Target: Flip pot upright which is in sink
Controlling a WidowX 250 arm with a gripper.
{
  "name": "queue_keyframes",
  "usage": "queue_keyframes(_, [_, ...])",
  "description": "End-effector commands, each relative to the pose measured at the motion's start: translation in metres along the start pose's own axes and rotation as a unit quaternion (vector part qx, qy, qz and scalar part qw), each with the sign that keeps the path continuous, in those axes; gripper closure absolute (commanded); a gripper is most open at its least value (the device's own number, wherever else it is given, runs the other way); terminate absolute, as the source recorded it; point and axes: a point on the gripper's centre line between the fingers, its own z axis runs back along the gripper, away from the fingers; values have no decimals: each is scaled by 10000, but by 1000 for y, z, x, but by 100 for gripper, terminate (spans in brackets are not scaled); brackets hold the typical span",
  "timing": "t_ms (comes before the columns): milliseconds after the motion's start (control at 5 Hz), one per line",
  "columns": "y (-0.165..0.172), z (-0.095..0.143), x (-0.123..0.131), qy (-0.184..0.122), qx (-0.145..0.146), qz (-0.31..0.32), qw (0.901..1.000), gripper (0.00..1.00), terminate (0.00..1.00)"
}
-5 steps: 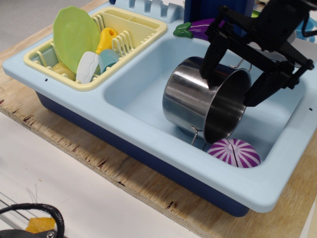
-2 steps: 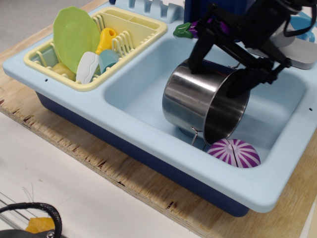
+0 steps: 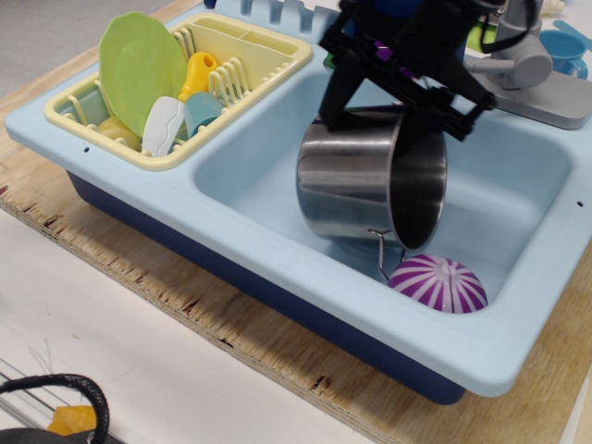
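The shiny steel pot (image 3: pixel 356 185) lies on its side in the basin of the light blue sink (image 3: pixel 166 199). Its mouth faces right and one wire handle hangs down near the purple striped ball (image 3: pixel 439 282). My black gripper (image 3: pixel 393 111) hangs over the top of the pot with its jaws spread wide. One fingertip (image 3: pixel 331 100) is by the pot's closed end and the other (image 3: pixel 455 125) is at the rim of the mouth. I cannot tell whether the fingers press on the pot.
A yellow dish rack (image 3: pixel 277 65) with a green plate (image 3: pixel 139 65) and utensils fills the sink's left compartment. A grey faucet (image 3: pixel 536 83) and a blue cup (image 3: pixel 564 46) stand at the back right. The sink rests on a plywood board (image 3: pixel 139 277).
My gripper has moved left and back, from straddling the pot's mouth rim to spanning its top. The pot has shifted slightly left and its mouth has turned more to the right.
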Motion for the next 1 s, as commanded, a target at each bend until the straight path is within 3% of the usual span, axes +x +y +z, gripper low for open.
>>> queue_keyframes(0, [13,6,-4,15,-713,263,9971,100,0])
queue_keyframes(400, [36,14,-1,-357,-1670,524,9839,100,0])
queue_keyframes(600, [42,4,-2,-38,-2104,716,9750,0,0])
queue_keyframes(800, [42,4,-2,-38,-2104,716,9750,0,0])
